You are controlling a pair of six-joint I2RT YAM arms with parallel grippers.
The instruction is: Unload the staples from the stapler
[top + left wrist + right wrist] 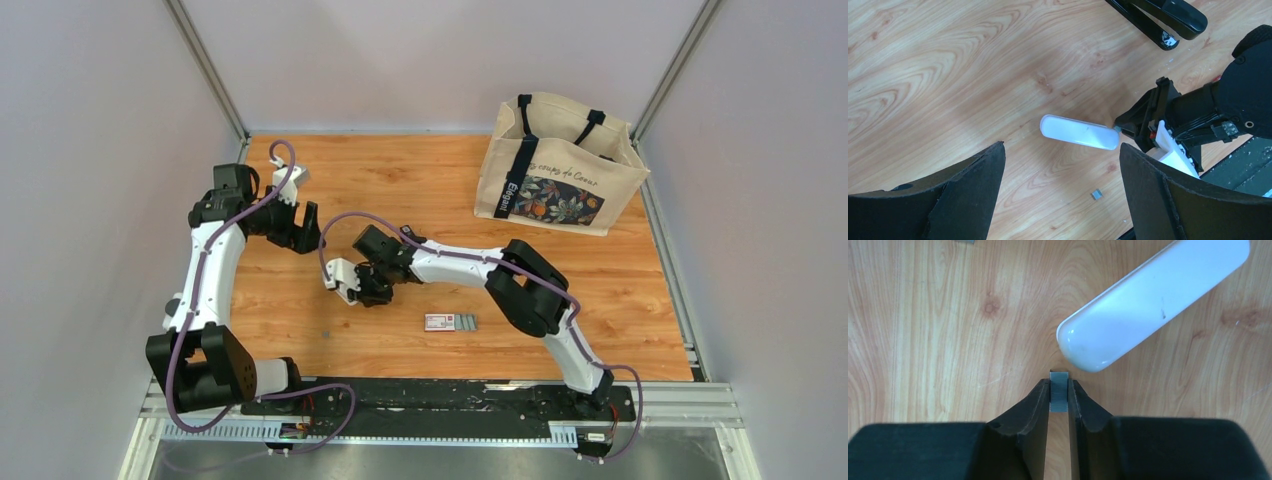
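Note:
My right gripper (1058, 390) is shut on a short silvery strip of staples (1058, 399), held low over the wooden table, just short of one end of a white oblong object (1153, 302). The left wrist view shows that gripper (1120, 131) close beside the white object (1080, 132). The black stapler (1168, 20) lies apart at that view's top right. A small loose staple bit (1096, 194) lies on the wood. My left gripper (1062, 167) is open and empty, above the white object. From above, the left gripper (303, 232) is up-left of the right gripper (360, 290).
A small red-and-white box (438, 321) lies near the front middle with grey staple strips (467, 321) beside it. A beige tote bag (560, 165) stands at the back right. Metal rails border the table's sides.

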